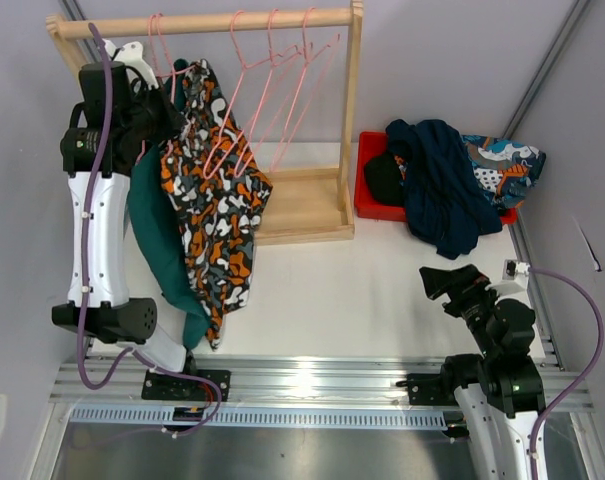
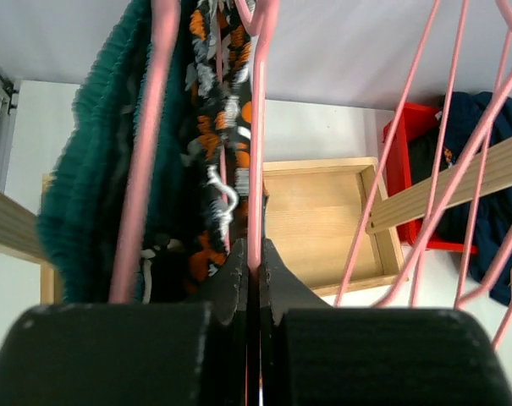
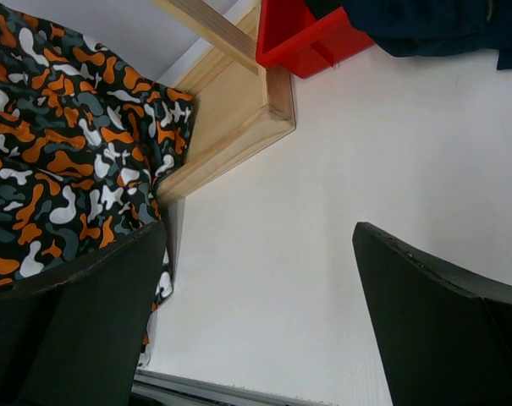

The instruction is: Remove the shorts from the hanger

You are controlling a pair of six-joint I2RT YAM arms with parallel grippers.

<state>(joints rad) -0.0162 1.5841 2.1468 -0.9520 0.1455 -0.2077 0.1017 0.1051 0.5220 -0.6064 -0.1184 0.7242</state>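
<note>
the left pincer (image 2: 256, 264) is clenched on a pink hanger wire (image 2: 257, 144) up at the wooden rack (image 1: 202, 22), just beside the camo shorts (image 1: 217, 215). the teal shorts (image 1: 160, 235) hang next to them. the right pincer (image 1: 444, 280) is spread wide over the bench (image 1: 362, 290), grasping nothing. the navy shorts (image 1: 442, 190), black pair (image 1: 384, 178) and blue-orange patterned pair (image 1: 504, 165) lie heaped in the red bin (image 1: 367, 205).

white tabletop (image 1: 382, 290), pale grey walls (image 1: 452, 60), wooden clothes rack (image 1: 307, 205), aluminium rail (image 1: 322, 380) at near edge
</note>
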